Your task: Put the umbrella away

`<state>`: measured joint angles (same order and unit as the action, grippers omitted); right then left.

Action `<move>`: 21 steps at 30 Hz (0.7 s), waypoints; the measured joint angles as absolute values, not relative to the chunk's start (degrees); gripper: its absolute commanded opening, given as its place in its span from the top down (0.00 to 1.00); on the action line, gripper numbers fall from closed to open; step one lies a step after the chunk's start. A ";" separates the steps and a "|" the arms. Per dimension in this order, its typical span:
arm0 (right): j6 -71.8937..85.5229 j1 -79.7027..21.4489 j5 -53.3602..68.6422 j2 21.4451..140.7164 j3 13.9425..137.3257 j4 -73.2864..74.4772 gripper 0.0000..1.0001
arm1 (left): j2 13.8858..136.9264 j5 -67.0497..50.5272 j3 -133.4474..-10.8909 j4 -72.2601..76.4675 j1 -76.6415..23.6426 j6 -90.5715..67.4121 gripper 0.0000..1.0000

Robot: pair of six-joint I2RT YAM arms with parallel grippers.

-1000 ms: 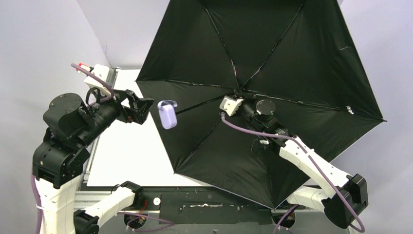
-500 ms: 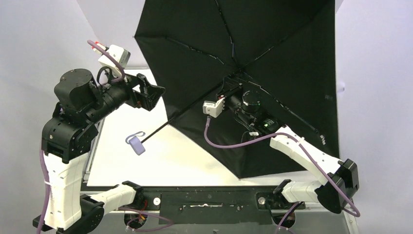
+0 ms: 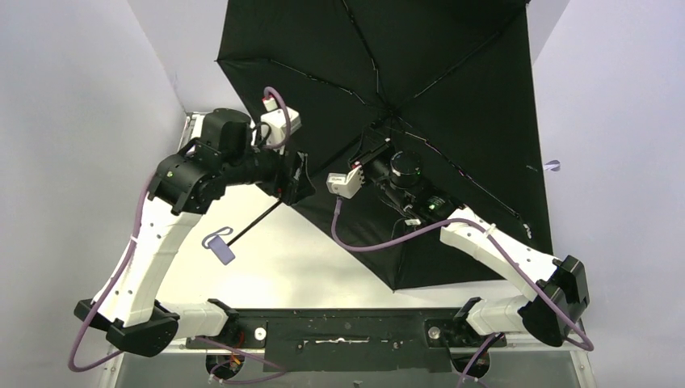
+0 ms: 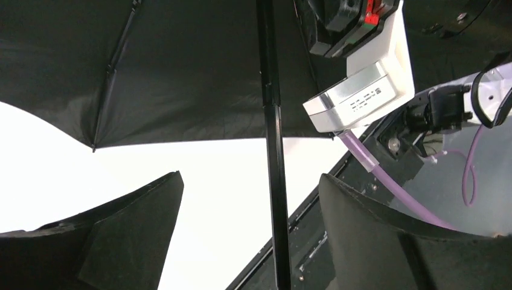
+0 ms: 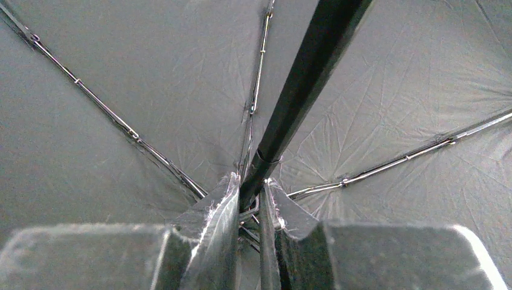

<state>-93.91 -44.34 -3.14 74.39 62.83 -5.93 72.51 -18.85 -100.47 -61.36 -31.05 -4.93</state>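
The umbrella (image 3: 436, 73) is showing matt, finely creased black cloth, its ribs (image 5: 108, 113) are glinting like metal, and its shaft (image 5: 305, 72) is looking smooth, faintly glossy.

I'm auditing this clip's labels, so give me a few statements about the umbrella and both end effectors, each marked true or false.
1. The umbrella is spread open. True.
2. The left end effector is shut on the lavender handle. False: its fingers stand open on either side of the black shaft, and nothing grips the handle.
3. The right end effector is clamped on the shaft close to where the ribs meet. True.
4. The umbrella's lavender outer side faces the top camera. False: the black lining faces it.
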 measured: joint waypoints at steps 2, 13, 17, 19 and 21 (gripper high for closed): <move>-94.13 -44.36 -3.25 74.39 62.83 -5.93 1.00 | 72.90 -18.83 -99.37 -62.04 -31.94 -4.58 0.31; -93.86 -44.40 -3.70 74.37 62.81 -5.69 0.95 | 72.99 -18.37 -97.95 -62.02 -33.47 -3.99 0.97; -93.32 -44.40 -3.86 74.13 62.67 -5.43 0.81 | 72.99 -18.24 -97.67 -61.91 -33.56 -4.21 1.00; -92.86 -44.40 -3.79 73.49 62.35 -4.54 0.69 | 72.97 -18.26 -97.32 -61.82 -33.65 -4.25 1.00; -92.51 -44.66 -3.86 72.25 61.89 -2.00 0.52 | 72.86 -18.17 -96.49 -61.10 -33.80 -4.36 1.00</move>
